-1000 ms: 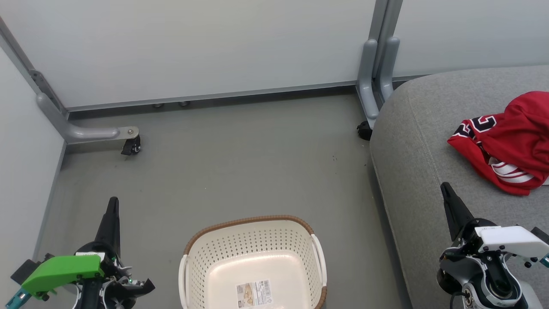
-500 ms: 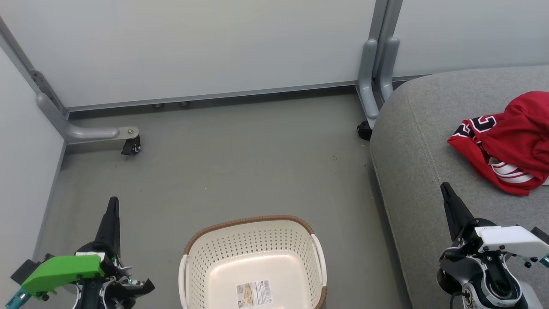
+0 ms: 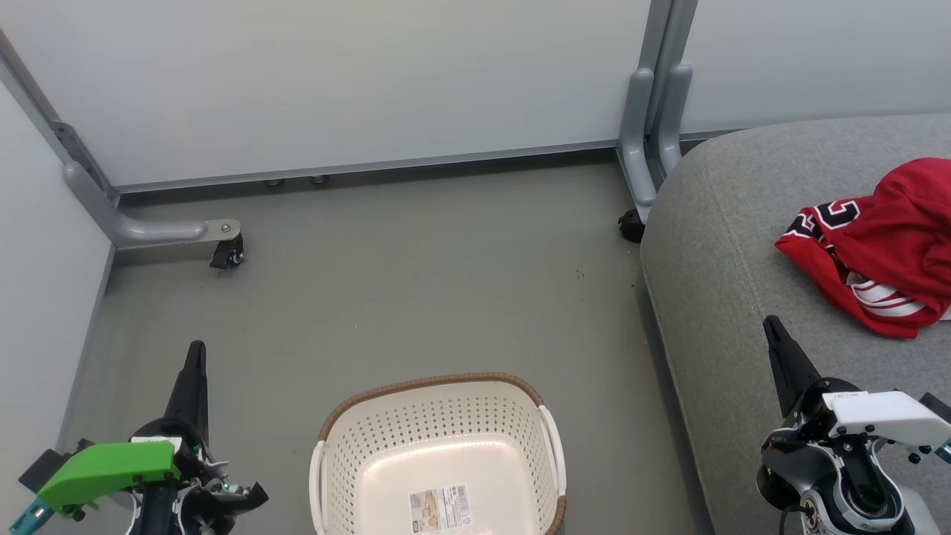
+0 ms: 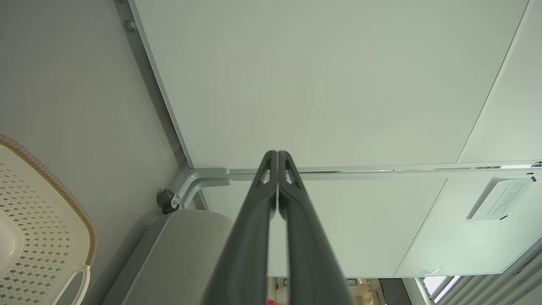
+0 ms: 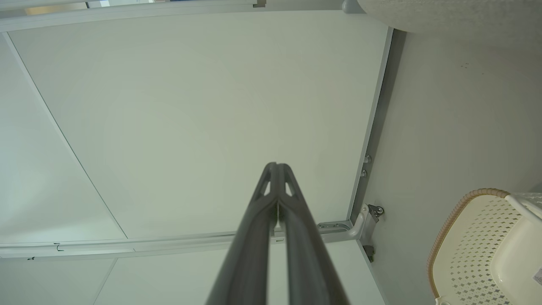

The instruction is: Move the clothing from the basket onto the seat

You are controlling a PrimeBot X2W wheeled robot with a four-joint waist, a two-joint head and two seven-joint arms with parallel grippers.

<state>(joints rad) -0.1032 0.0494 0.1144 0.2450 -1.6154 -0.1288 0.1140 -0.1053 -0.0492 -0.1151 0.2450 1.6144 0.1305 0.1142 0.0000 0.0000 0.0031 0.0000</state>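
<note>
Head view: the left gripper point(image 3: 196, 348) and the right gripper point(image 3: 770, 322) are pinched tight and hold nothing. The red clothing point(image 3: 888, 241) lies on the grey seat point(image 3: 713, 297), ahead of the right gripper. The basket point(image 3: 427, 383) sits between both grippers.

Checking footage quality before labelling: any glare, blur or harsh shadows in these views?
Head view: sharp, evenly lit, shadows soft; mild sheen inside the basket. Left wrist view: left gripper crisp at the tips, window blown out. Right wrist view: right gripper sharp, wall flat, glare-free.
</note>
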